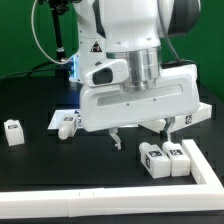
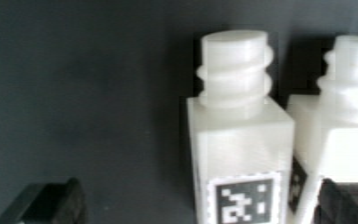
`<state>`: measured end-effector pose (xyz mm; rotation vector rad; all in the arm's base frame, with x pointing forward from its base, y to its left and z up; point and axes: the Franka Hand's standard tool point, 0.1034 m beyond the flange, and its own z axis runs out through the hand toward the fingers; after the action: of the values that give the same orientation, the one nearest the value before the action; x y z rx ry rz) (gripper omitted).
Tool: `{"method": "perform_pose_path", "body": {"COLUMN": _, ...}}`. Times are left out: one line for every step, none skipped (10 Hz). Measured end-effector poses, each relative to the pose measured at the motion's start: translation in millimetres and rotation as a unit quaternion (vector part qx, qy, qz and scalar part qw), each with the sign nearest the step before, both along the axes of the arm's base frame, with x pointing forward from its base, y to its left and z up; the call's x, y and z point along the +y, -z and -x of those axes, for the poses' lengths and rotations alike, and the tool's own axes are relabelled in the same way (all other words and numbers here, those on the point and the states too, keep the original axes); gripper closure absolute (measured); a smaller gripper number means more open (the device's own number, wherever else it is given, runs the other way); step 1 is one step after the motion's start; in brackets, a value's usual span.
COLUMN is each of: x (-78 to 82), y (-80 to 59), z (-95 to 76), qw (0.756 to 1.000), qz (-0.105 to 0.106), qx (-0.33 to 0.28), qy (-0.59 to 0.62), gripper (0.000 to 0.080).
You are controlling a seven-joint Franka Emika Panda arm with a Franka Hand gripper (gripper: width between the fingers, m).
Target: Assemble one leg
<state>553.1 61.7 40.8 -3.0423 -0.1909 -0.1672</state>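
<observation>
Two white legs lie side by side with their threaded ends pointing the same way. In the wrist view the nearer leg (image 2: 238, 120) shows its screw end and a square tag, and the second leg (image 2: 341, 105) lies close beside it. In the exterior view they are the leg (image 1: 151, 158) and its neighbour (image 1: 178, 158). My gripper (image 2: 202, 207) is open and empty, with dark fingertips (image 2: 48, 205) on either side of the nearer leg. In the exterior view the gripper (image 1: 140, 140) hovers just above the pair.
Two more legs lie at the exterior view's left, one (image 1: 13, 132) near the edge and one (image 1: 66, 123) by a thin white piece. A white raised rim (image 1: 203, 168) runs beside the pair and along the front (image 1: 100, 205). A large white part (image 1: 198, 108) is half hidden behind the hand.
</observation>
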Motion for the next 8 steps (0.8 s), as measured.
{"method": "perform_pose_path", "body": {"x": -1.7, "y": -0.8, "z": -0.7, "qw": 1.0, "qz": 0.0, "qx": -0.001, "qy": 0.001, "gripper": 0.015}}
{"method": "perform_pose_path", "body": {"x": -1.3, "y": 0.2, "z": -0.2, "qw": 1.0, "qz": 0.0, "qx": 0.0, "qy": 0.001, "gripper": 0.015}}
{"method": "perform_pose_path", "body": {"x": -1.3, "y": 0.3, "z": -0.2, "qw": 1.0, "qz": 0.0, "qx": 0.0, "qy": 0.001, "gripper": 0.015}}
{"method": "perform_pose_path", "body": {"x": -1.3, "y": 0.9, "z": 0.3, "qw": 1.0, "qz": 0.0, "qx": 0.001, "qy": 0.0, "gripper": 0.015}}
{"method": "perform_pose_path", "body": {"x": 0.7, "y": 6.4, "z": 5.0, "qw": 1.0, "qz": 0.001, "qx": 0.001, "qy": -0.003, "gripper": 0.015}}
{"method": "perform_pose_path", "body": {"x": 4.6, "y": 15.9, "z": 13.5, "qw": 1.0, "qz": 0.001, "qx": 0.001, "qy": -0.007, "gripper": 0.015}}
{"method": "perform_pose_path", "body": {"x": 2.1, "y": 15.9, "z": 12.8, "qw": 1.0, "qz": 0.002, "qx": -0.002, "qy": -0.009, "gripper": 0.015}}
{"method": "perform_pose_path", "body": {"x": 1.5, "y": 16.4, "z": 13.7, "qw": 1.0, "qz": 0.002, "qx": -0.001, "qy": -0.008, "gripper": 0.015}}
